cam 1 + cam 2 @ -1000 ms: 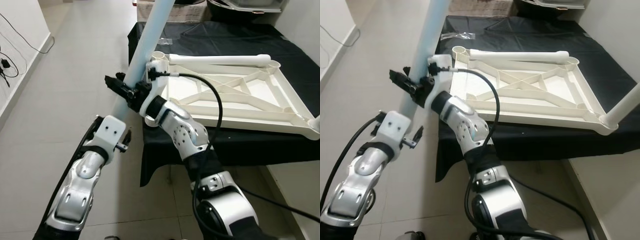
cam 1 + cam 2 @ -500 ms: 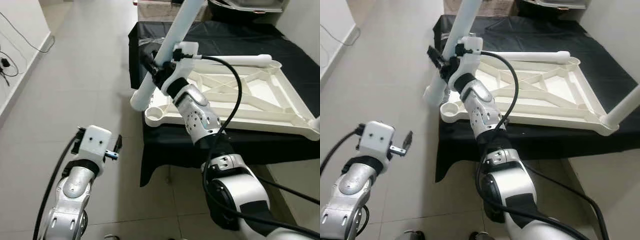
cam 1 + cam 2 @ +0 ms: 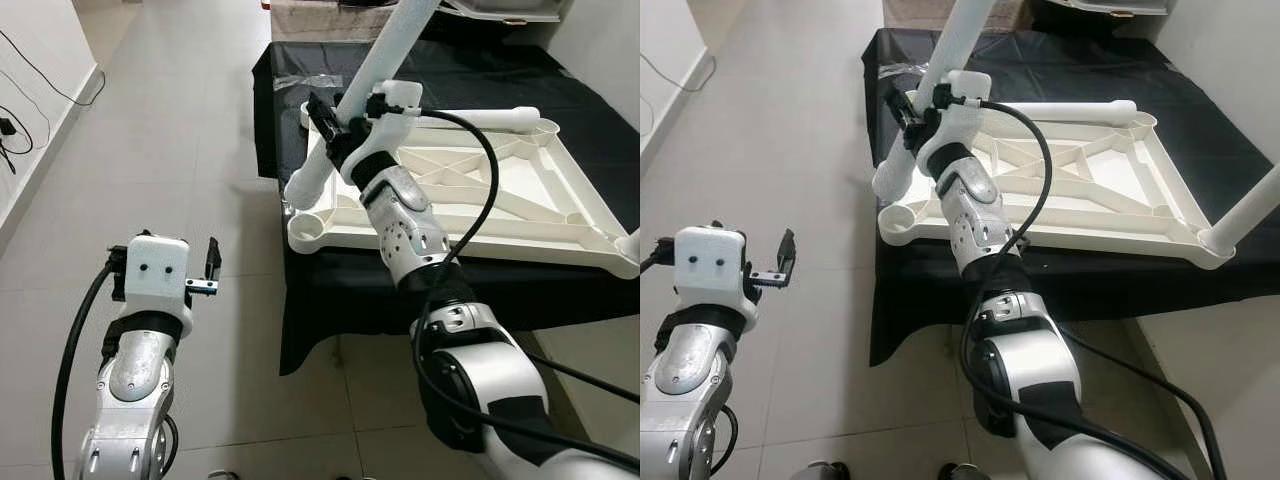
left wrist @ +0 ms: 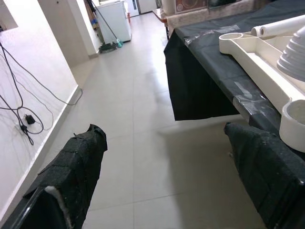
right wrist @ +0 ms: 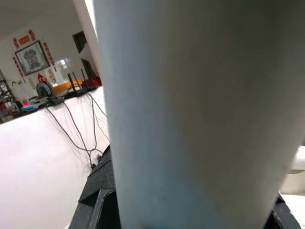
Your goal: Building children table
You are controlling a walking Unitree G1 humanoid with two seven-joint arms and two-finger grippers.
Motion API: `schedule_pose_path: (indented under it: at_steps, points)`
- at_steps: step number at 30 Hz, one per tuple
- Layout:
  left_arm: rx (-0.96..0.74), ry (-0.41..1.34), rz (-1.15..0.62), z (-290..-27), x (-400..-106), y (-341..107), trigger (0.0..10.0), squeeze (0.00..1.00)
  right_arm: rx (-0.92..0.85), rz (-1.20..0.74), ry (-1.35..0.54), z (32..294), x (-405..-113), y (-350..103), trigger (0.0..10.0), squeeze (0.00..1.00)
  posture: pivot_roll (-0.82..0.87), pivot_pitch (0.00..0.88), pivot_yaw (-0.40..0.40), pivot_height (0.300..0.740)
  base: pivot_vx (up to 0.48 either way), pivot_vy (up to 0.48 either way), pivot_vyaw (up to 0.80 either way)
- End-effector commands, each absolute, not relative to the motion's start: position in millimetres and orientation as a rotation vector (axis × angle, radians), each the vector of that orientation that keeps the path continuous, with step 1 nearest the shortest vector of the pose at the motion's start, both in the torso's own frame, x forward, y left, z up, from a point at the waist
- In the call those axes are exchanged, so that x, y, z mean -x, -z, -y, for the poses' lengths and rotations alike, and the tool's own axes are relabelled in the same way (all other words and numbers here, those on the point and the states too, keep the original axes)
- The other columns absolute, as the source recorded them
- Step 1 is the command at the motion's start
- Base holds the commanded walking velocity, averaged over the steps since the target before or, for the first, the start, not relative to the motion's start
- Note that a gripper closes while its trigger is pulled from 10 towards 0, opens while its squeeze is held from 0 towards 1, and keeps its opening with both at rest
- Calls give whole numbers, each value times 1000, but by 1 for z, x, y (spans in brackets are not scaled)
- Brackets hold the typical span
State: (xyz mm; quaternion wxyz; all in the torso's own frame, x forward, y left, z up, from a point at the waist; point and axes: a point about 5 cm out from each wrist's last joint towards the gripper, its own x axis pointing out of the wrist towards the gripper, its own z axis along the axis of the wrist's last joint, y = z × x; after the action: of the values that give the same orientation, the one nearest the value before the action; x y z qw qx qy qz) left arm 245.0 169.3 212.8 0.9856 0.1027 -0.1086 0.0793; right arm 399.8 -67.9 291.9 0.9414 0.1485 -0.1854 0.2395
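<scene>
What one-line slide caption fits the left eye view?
Right claw holds a pale blue plastic table leg above the upturned cream plastic tabletop.

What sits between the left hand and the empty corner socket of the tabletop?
Nothing: the left wrist view shows bare tiled floor between the open left hand and the corner socket at the black-draped table's edge.

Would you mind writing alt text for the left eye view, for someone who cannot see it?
The robot's right gripper holds a long pale table leg tilted above the near-left corner socket of an upturned white table top on a black-covered surface. The left gripper is open, over the tiled floor.
</scene>
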Motion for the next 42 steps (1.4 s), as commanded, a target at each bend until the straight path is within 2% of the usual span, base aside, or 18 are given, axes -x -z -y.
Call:
schedule_pose_path:
  at_steps: [1, 11, 22, 29, 42]
  points:
    - [-213, -174, 233, -170, -244, -214, 10000, 0, -296, 410, -479, 68, -400, -298, 10000, 0, 91, 155, -70, 740, 307, 0, 0]
    - [-171, -197, 251, -171, -242, -219, 10000, 0, -281, 430, -486, 67, -401, -300, 10000, 0, 92, 146, -74, 740, 31, 0, 0]
    - [-149, -178, 241, -161, -234, -216, 10000, 0, -153, 460, -547, 68, -406, -317, 10000, 0, 89, 174, -91, 740, 0, 0, 0]
    - [-150, -184, 235, -159, -233, -215, 10000, 0, -162, 477, -548, 64, -406, -324, 10000, 0, 86, 184, -98, 740, 0, 0, 0]
    - [-200, -176, 273, -160, -236, -222, 10000, 0, -198, 449, -527, 55, -403, -303, 10000, 0, 88, 185, -95, 740, 62, 0, 0]
